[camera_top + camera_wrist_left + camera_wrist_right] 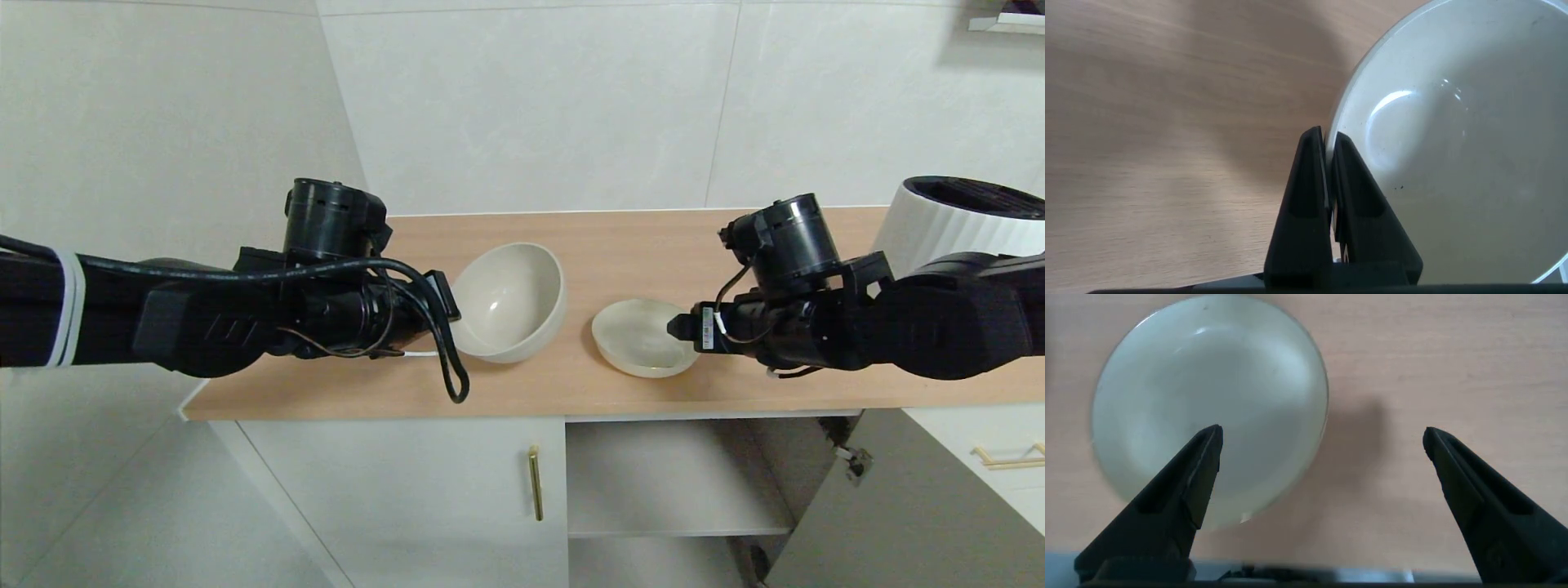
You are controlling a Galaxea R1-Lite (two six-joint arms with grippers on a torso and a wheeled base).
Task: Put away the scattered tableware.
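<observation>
A large cream bowl (510, 302) (1454, 139) is tipped up on the wooden countertop (612, 245), its opening turned toward the left. My left gripper (451, 312) (1328, 135) is shut on its left rim, one finger inside and one outside. I cannot tell whether the bowl still touches the counter. To its right a smaller, shallow pale dish (641, 336) (1208, 408) sits flat. At the dish's right edge my right gripper (679, 327) (1321, 433) is open, one finger over the dish and the other over bare wood.
A white ribbed appliance (955, 216) stands at the counter's right end. Tiled walls close in behind and at the left. Below the counter are a shut cabinet door with a gold handle (535, 483), an open shelf compartment (669, 474), and its door (857, 506) swung open.
</observation>
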